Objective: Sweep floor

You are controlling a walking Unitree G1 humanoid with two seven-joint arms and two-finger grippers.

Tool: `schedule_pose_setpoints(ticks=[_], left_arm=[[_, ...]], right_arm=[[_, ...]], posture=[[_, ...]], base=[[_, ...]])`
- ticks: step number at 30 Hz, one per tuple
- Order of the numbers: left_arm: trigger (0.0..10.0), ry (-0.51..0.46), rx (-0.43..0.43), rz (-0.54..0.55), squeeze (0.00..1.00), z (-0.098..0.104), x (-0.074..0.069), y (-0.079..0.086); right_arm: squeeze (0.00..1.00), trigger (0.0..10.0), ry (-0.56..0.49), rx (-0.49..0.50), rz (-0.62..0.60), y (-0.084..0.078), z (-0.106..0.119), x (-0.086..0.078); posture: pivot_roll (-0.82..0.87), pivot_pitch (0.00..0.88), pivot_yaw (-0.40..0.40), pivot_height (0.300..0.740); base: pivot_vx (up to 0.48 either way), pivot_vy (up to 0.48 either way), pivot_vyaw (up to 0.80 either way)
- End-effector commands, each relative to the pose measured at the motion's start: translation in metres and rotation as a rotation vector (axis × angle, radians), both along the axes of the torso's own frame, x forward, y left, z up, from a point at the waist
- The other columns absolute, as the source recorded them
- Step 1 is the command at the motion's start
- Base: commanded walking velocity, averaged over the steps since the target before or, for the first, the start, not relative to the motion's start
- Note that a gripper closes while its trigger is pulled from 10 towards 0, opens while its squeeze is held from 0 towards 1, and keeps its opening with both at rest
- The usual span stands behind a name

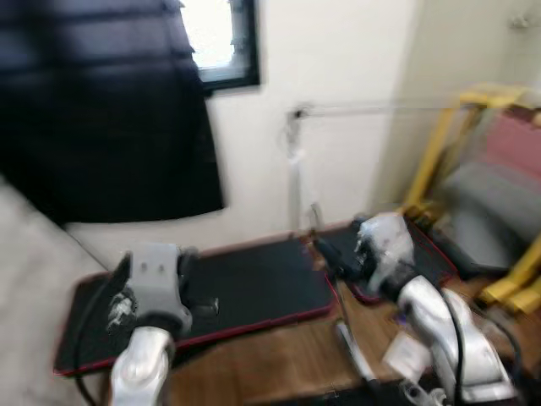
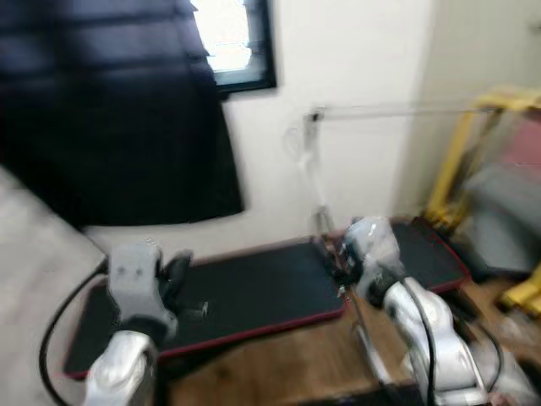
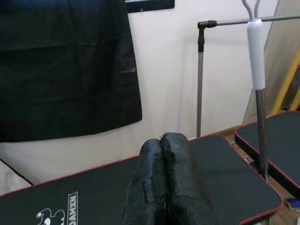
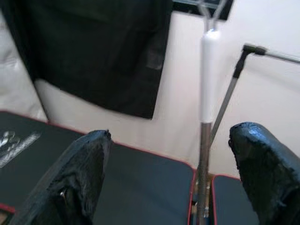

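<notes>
Broom handle (image 4: 206, 93) stands between the parted right end effector (image 4: 173, 183) fingers, untouched; left end effector (image 3: 166, 183) closed above black mat (image 3: 93, 197).

Broom stick (image 4: 206, 117) stands upright straight ahead of my right gripper (image 4: 171, 173), between my two wide-apart fingers, not touching either. Top part white, lower part shiny grey metal, thin wire loop at very top. Stick leans by pale wall. My left gripper (image 3: 165, 183) is well off to its side, fingers pressed together.
</notes>
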State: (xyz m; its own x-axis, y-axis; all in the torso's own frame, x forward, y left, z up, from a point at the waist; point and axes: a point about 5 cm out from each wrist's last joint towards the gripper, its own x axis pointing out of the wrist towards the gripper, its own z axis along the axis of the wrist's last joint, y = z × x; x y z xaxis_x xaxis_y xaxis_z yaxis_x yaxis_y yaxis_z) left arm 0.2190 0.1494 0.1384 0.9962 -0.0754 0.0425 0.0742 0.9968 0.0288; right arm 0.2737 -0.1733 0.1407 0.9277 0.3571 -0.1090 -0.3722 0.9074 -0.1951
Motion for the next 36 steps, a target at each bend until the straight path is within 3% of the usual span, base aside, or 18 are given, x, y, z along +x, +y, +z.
schedule_pose_setpoints(ticks=[1,6,16,21,25,32,36], left_arm=[[10.0,0.011,-0.051,0.000,0.00,-0.001,0.001,-0.007],[10.0,0.022,-0.059,-0.024,0.00,-0.001,0.003,-0.008],[10.0,0.033,-0.063,-0.031,0.00,-0.001,0.003,-0.008],[10.0,0.034,-0.062,-0.033,0.00,-0.001,0.002,-0.008],[10.0,0.038,-0.063,-0.038,0.00,-0.001,0.001,-0.008],[10.0,0.034,-0.064,-0.045,0.00,0.000,0.001,-0.010],[10.0,0.029,-0.075,-0.046,0.00,0.002,-0.001,-0.012]], right_arm=[[0.00,10.0,-0.015,-0.021,-0.023,-0.001,0.002,0.003],[0.00,10.0,-0.029,-0.070,-0.094,-0.008,0.002,0.009],[0.00,10.0,-0.025,-0.077,-0.178,-0.021,0.002,0.013],[0.00,10.0,-0.032,-0.071,-0.180,-0.020,0.003,0.014],[0.00,10.0,-0.029,-0.090,-0.113,-0.017,0.005,0.017],[0.00,10.0,0.000,-0.097,-0.100,-0.021,0.003,0.020],[0.00,10.0,0.042,-0.123,0.061,-0.019,0.004,0.019]], posture=[[-0.08,0.000,-0.057,0.740],[-0.09,0.000,-0.060,0.740],[-0.09,0.000,-0.058,0.740],[-0.08,0.000,-0.057,0.740],[-0.08,0.000,-0.059,0.740],[-0.08,0.000,-0.064,0.740],[-0.08,0.000,-0.068,0.740]], base=[[0.000,0.000,0.00],[0.061,0.000,0.00],[0.330,0.000,0.24],[0.341,0.000,0.00],[0.341,0.000,0.00],[0.262,0.000,0.00],[0.000,0.000,0.00]])
